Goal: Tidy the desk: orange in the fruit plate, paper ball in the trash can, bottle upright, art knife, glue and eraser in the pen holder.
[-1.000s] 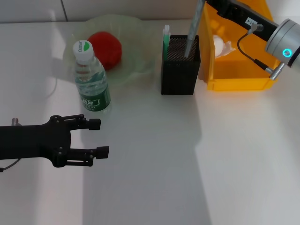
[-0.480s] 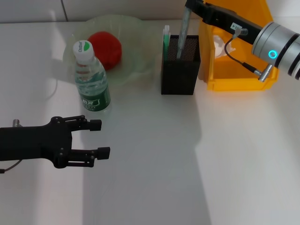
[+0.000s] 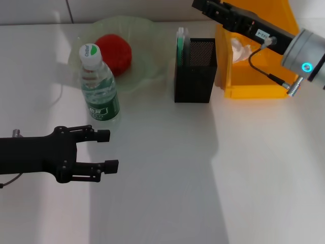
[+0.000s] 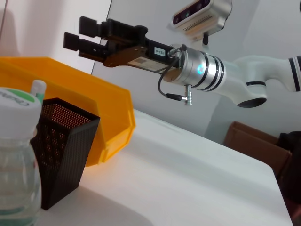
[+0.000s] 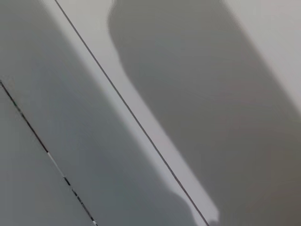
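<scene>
Left gripper (image 3: 105,149): fingers apart, empty, low over the desk near you.
Bottle (image 3: 98,85): upright, just beside; your swing could topple it.
Orange (image 3: 114,53): in fruit plate (image 3: 149,31).
Pen holder (image 3: 195,69): green-capped stick inside; light, so it tips if clipped.
Right gripper (image 4: 87,38): fingers apart, empty, above the holder.
Paper ball (image 3: 242,50): in trash can (image 3: 256,89).

The left gripper (image 3: 105,149) hangs low at the near left, arm level, fingers spread apart and holding nothing. The right arm reaches in from the far right, its gripper (image 3: 203,6) raised at the back, fingers parted and bare.
</scene>
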Action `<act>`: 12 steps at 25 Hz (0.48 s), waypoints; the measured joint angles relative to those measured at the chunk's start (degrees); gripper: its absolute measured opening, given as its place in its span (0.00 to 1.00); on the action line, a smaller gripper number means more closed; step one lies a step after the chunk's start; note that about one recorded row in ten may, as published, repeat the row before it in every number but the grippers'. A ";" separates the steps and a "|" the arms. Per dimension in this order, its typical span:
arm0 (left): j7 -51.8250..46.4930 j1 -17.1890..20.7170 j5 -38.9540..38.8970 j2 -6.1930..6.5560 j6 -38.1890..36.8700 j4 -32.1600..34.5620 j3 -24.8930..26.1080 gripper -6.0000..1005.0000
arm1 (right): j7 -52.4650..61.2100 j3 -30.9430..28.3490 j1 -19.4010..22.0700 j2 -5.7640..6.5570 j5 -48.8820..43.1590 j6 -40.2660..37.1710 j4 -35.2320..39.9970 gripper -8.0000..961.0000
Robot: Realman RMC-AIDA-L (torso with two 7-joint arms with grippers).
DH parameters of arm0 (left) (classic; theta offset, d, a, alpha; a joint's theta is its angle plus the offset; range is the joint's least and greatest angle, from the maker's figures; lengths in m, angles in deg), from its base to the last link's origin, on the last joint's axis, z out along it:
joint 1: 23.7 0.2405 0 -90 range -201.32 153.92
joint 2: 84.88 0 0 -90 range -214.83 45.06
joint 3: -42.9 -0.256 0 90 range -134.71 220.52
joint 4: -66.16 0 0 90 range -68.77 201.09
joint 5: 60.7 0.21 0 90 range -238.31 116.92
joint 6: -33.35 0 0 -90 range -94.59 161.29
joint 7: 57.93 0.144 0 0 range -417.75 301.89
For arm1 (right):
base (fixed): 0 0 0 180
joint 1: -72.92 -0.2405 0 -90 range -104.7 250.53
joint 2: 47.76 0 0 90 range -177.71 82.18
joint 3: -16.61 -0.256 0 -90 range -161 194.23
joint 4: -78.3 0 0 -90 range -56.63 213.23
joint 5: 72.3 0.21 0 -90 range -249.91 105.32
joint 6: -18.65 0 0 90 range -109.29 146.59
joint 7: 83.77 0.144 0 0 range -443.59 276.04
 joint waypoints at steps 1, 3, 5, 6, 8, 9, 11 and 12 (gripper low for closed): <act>-0.14 0.04 -0.10 0.26 -0.68 0.08 0.28 0.84 | 0.80 -0.01 2.17 0.20 -0.14 -4.24 2.26 0.48; -0.26 0.06 -0.14 0.37 -1.00 0.11 0.46 0.84 | 1.46 -0.03 5.04 0.58 -0.55 -10.08 5.02 0.60; -0.56 0.14 -0.15 0.82 -1.90 0.17 1.11 0.84 | 1.84 -0.15 6.75 0.86 -1.08 -13.80 6.69 0.65; -0.66 0.20 -0.17 1.23 -2.75 0.17 1.63 0.84 | 2.83 -0.45 10.07 1.53 -3.44 -20.26 10.38 0.67; -0.66 0.22 -0.17 1.44 -3.20 0.17 1.91 0.84 | 3.54 -0.81 13.35 2.12 -8.94 -26.83 14.64 0.72; -0.66 0.26 -0.18 1.66 -3.57 0.17 2.14 0.84 | 3.47 -0.88 14.83 2.32 -12.18 -29.90 16.82 0.75; -0.65 0.30 -0.19 2.19 -4.54 0.17 2.48 0.84 | 2.25 -1.79 16.99 2.34 -18.45 -35.37 20.07 0.76; -0.65 0.32 -0.19 2.37 -4.80 0.17 2.54 0.84 | 2.25 -1.79 16.99 2.34 -18.45 -35.37 20.07 0.77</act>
